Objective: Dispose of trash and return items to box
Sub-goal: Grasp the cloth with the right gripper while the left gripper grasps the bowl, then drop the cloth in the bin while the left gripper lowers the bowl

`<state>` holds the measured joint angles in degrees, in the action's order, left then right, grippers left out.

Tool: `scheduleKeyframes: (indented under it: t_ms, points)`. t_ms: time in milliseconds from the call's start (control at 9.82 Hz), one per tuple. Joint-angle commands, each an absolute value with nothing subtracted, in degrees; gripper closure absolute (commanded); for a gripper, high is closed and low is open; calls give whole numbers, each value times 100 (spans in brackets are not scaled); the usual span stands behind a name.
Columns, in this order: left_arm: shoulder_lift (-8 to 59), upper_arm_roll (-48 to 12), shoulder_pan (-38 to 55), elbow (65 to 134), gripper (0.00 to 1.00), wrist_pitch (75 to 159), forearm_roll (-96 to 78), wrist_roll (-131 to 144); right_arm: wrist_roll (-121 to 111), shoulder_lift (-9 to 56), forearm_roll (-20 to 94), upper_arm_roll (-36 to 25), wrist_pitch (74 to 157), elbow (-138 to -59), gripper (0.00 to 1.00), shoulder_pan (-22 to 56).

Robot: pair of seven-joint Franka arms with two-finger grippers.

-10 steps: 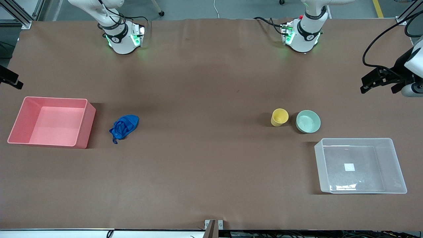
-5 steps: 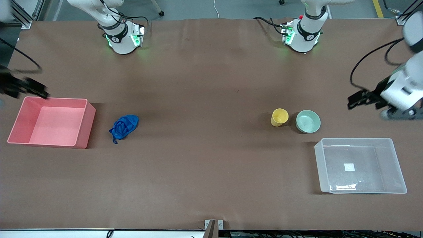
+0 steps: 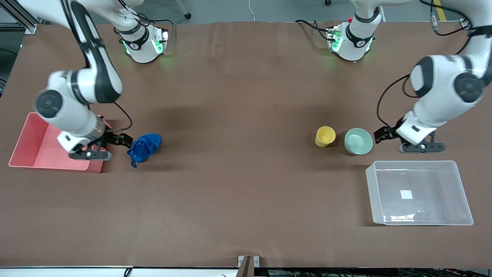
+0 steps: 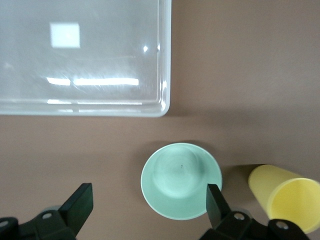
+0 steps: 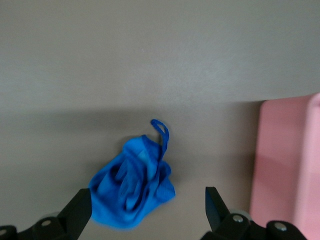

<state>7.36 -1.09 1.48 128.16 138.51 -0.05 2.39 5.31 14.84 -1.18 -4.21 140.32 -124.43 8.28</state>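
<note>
The bright blue wad of trash (image 3: 144,147) lies on the table beside the pink bin (image 3: 38,154). My right gripper (image 3: 123,140) is open and empty, well above the wad's edge that faces the bin. In the right wrist view the wad (image 5: 131,187) sits between the spread fingers of my right gripper (image 5: 146,210). The yellow cup (image 3: 325,136) and the mint-green bowl (image 3: 358,141) stand side by side. My left gripper (image 3: 382,134) is open and empty over the bowl's rim. The left wrist view shows the bowl (image 4: 181,180), the cup (image 4: 285,197) and my left gripper (image 4: 147,202).
The clear box (image 3: 419,192) with its white label stands nearer the front camera than the bowl, at the left arm's end; it also shows in the left wrist view (image 4: 165,60). The right arm covers part of the pink bin, whose wall shows in the right wrist view (image 5: 290,165).
Both arms have swung in from the table's ends. The right gripper came down by the blue wad, the left gripper by the mint bowl. The objects have not moved.
</note>
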Motion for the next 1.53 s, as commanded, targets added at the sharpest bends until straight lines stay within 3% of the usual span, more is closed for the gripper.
scheduleKeyframes:
  t_ms: [0, 204, 306, 407, 509, 611, 713, 815, 1019, 1222, 1426]
  points:
    - [1246, -88, 150, 13323, 0, 14649, -88, 168, 615, 2010, -132, -431, 14781, -12595, 0, 844]
    - [1598, -88, 141, 13333, 0, 14869, -88, 167, 659, 2240, -123, -422, 14984, -12595, 5, 861]
    - [1861, -88, 141, 13342, 1, 15150, -88, 167, 668, 2259, -123, -413, 15003, -12647, 23, 879]
    - [2029, -88, 149, 13342, 15, 15396, -79, 167, 668, 2302, -123, -378, 15029, -12674, 46, 879]
    - [2039, -88, 149, 13368, 60, 15407, -88, 202, 685, 2329, -114, -352, 15038, -12674, 73, 914]
    - [2030, -88, 149, 13438, 87, 15407, -79, 167, 947, 2338, -10, -343, 15038, -12674, 91, 958]
    - [2004, -88, 149, 13482, 93, 15407, -79, 158, 1028, 2355, 87, -334, 15038, -12674, 99, 1071]
    - [1969, -79, 141, 13526, 99, 15399, -70, 97, 1028, 2355, 88, -334, 15029, -12665, 99, 1098]
    - [1532, -79, 123, 13675, 100, 15233, -70, -123, 1159, 2181, 88, -334, 14663, -12508, 99, 1125]
    - [847, -79, 79, 13597, 100, 14243, -70, -132, 1406, 1742, 79, -351, 12546, -11319, 99, 1082]
    - [790, 122, 105, 12889, 99, 13888, -62, -158, 1153, 1443, 1, -387, 10678, -9982, 99, 836]
